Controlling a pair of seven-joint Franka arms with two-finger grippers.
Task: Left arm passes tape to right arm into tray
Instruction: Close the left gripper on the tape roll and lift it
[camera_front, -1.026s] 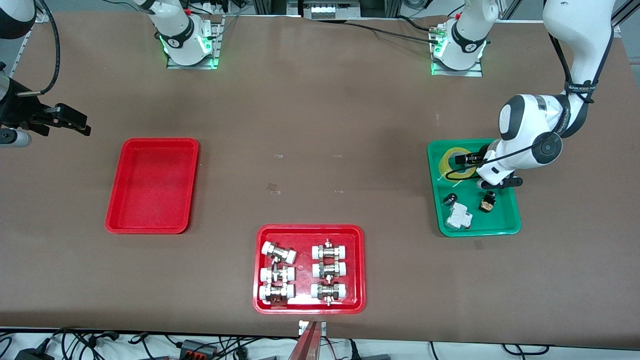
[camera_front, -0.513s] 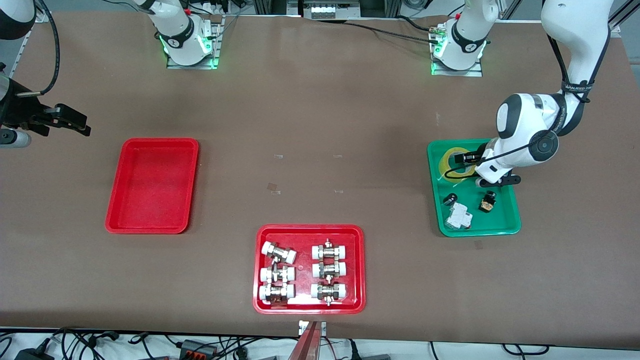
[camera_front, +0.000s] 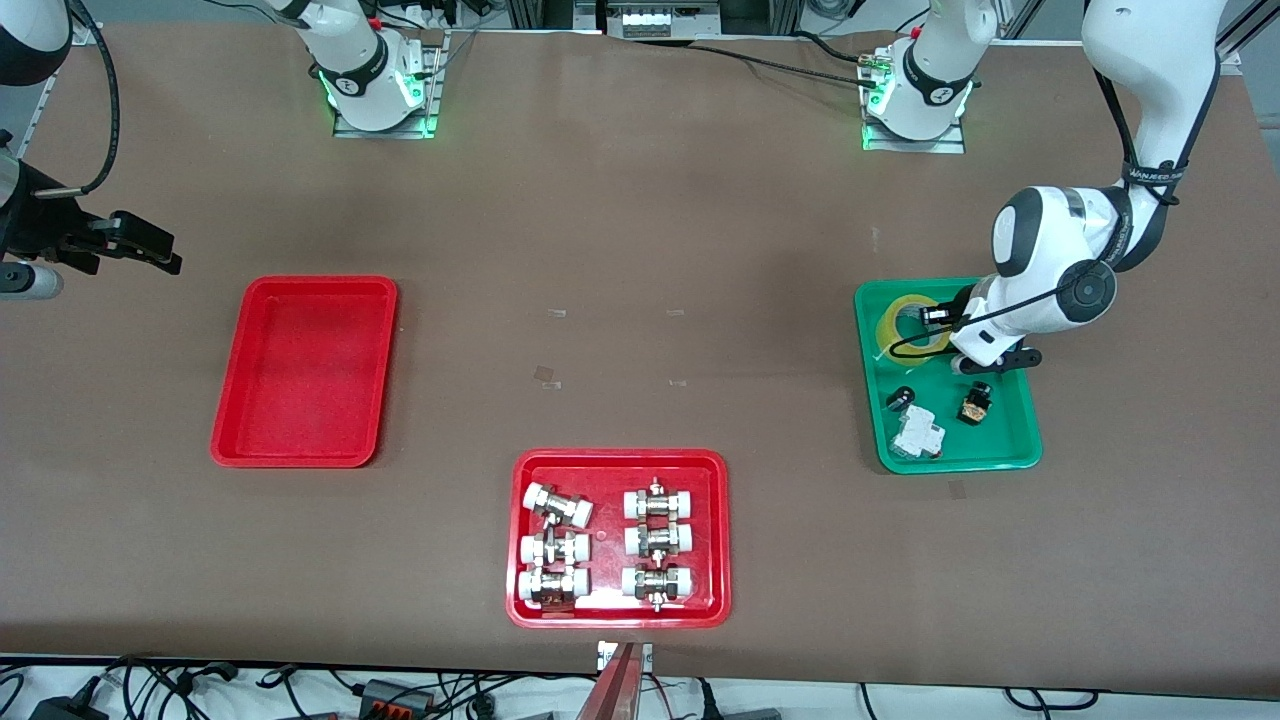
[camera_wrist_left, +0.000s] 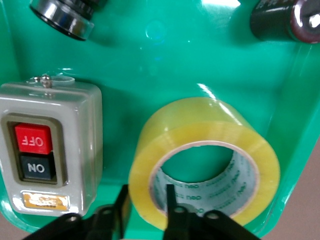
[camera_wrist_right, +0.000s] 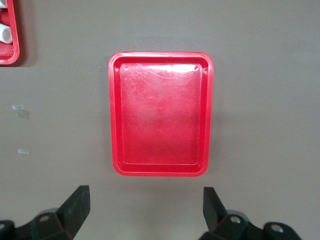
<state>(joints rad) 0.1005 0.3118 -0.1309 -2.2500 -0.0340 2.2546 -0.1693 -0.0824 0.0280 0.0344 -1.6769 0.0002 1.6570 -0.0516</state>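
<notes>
At the lower centre of the front view a red tray of fittings (camera_front: 618, 538) holds six metal couplings with white caps in two columns. Higher up, at the frame's right, the green tray (camera_front: 1010, 440) carries a white circuit breaker (camera_front: 918, 434), a small black cylinder (camera_front: 901, 397) and a brass-and-black part (camera_front: 974, 405) in its nearer half. The tape (camera_front: 906, 322), a translucent yellow roll, lies flat in that tray's upper corner. The left gripper (camera_front: 938, 316) is down at the roll, and in the left wrist view its fingers (camera_wrist_left: 170, 199) straddle the roll's wall (camera_wrist_left: 202, 162), one in the hole and one outside against the wall, narrowly parted; whether they already pinch it cannot be told. An ON/OFF switch box (camera_wrist_left: 47, 152) lies just beside the roll in that view. At middle left of the front view the plain red tray (camera_front: 305, 371) lies bare. The right gripper (camera_front: 128, 245) waits in the air at the upper left edge, over the bare table by the red tray, its fingers (camera_wrist_right: 75, 206) wide apart.
</notes>
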